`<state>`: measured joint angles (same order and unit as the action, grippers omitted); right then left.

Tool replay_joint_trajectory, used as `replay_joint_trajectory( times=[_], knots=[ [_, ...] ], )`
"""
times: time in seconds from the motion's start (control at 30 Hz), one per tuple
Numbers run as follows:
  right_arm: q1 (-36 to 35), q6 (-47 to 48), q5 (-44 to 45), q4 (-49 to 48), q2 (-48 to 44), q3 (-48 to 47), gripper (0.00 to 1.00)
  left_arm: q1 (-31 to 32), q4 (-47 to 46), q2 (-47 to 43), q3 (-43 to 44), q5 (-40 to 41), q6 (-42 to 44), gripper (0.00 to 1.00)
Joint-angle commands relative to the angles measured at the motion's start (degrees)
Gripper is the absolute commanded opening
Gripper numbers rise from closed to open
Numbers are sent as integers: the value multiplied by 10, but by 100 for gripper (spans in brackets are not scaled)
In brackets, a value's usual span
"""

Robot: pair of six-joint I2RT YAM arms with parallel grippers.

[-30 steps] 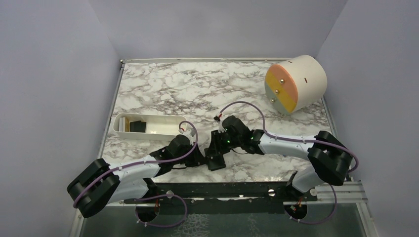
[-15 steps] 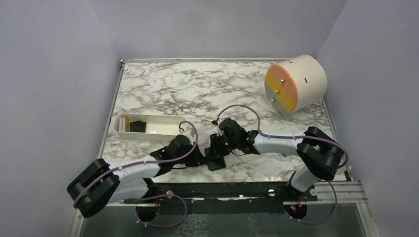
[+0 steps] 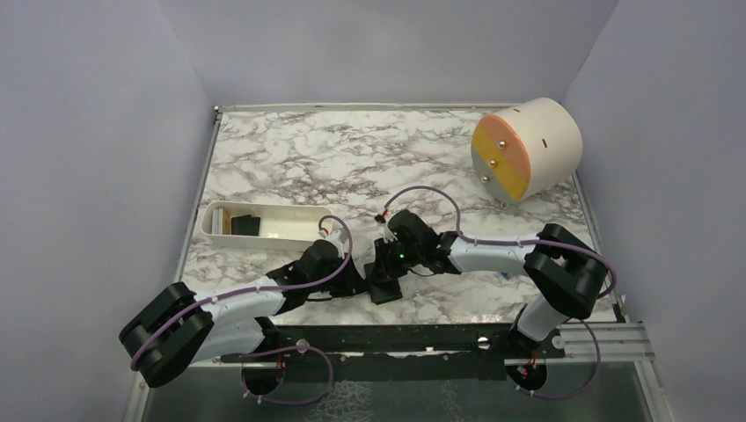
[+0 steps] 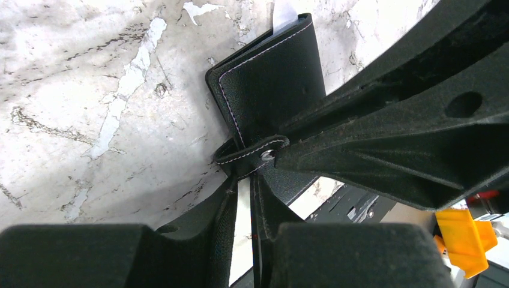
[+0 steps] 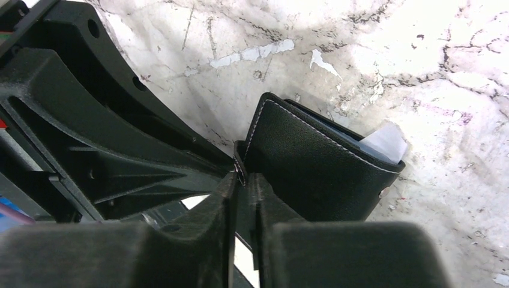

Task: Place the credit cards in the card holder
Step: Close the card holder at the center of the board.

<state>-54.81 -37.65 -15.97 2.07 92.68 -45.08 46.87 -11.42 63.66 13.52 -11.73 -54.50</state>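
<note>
The card holder (image 3: 384, 288), a black folded wallet with white stitching (image 4: 270, 78) (image 5: 312, 168), lies flat on the marble between both grippers. Its strap with the stud (image 4: 267, 155) sticks out at one side. My left gripper (image 3: 362, 281) (image 4: 249, 180) is shut on the holder's lower edge. My right gripper (image 3: 383, 268) (image 5: 243, 177) pinches the strap's stitched end. A pale corner (image 5: 384, 143) pokes out of the holder's top; I cannot tell what it is. Dark credit cards (image 3: 248, 225) lie in the white tray.
The white oblong tray (image 3: 264, 239) sits left of the grippers, with a tan item (image 3: 224, 222) beside the cards. A large cream cylinder with an orange and yellow face (image 3: 528, 149) lies at the back right. Grey walls enclose the marble table (image 3: 352, 158).
My right arm has shifted a little to the left, and its jaws have narrowed onto the strap. The left arm and the card holder have stayed put.
</note>
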Motion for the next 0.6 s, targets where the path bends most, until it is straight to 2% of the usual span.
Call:
replay_joint_trajectory(
  times=[0.0, 0.03, 0.1, 0.17, 0.27, 0.43, 0.57],
  knots=[
    [-5, 7, -18, -32, -1, -9, 7, -1, -9, 5, 11, -3, 7, 18],
    [-5, 9, -19, -37, -6, -6, 2, -1, -7, 4, 12, -3, 7, 19],
    [-5, 10, -15, -37, -13, -5, 1, -1, 4, 0, 15, 1, 6, 24],
    [-5, 9, -7, -27, -18, -5, 1, -1, 58, -8, 30, 29, 8, 28],
    [-5, 8, -1, -17, -21, 1, 1, -2, 94, -37, 41, 53, 1, 29],
    [-4, -8, 16, -19, -43, 25, 1, -4, 100, -112, 35, 85, -24, 29],
    [-5, -13, 18, -21, -47, 33, 1, -5, 92, -128, 44, 101, -16, 27]
  ],
)
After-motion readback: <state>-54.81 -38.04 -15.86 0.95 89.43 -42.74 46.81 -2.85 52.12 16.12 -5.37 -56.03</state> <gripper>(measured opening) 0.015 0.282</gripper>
